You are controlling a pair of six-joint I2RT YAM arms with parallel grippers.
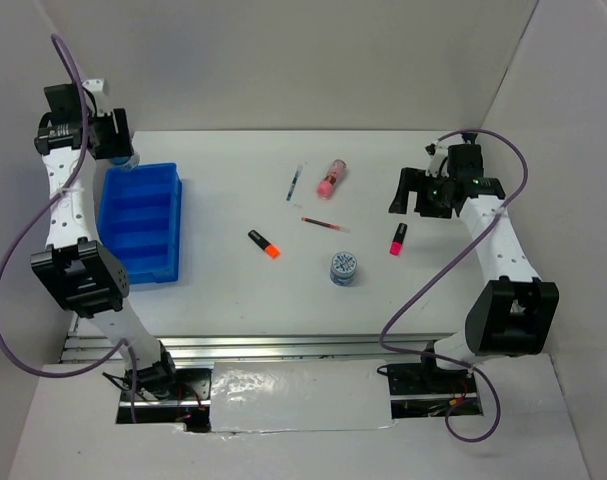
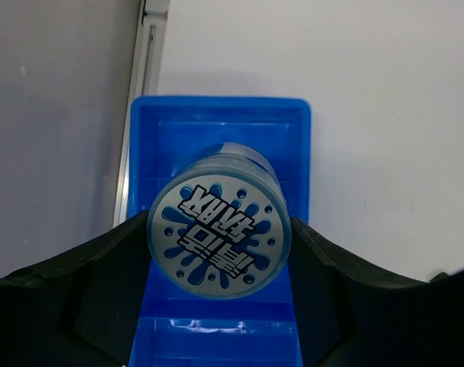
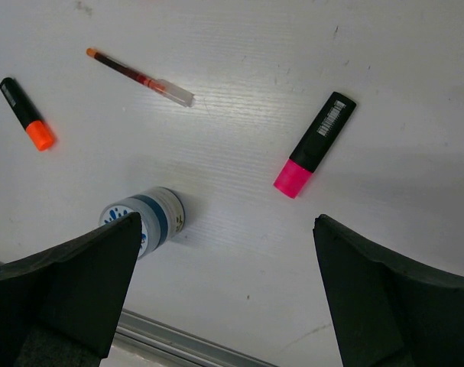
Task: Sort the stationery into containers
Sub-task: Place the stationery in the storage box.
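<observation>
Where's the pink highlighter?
In the top view, the pink highlighter lies on the right, beside the right gripper and right of the loose jar.

We find the tray [image 1: 143,222] at frame left, one jar above it, the second jar centre between two highlighters [image 1: 264,243].

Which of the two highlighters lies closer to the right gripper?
The black-pink highlighter, close by the right gripper; the black-orange highlighter lies much farther off to its left.

jar: held above tray [image 2: 216,108] | tray: blue, compartmented, far-left
</observation>
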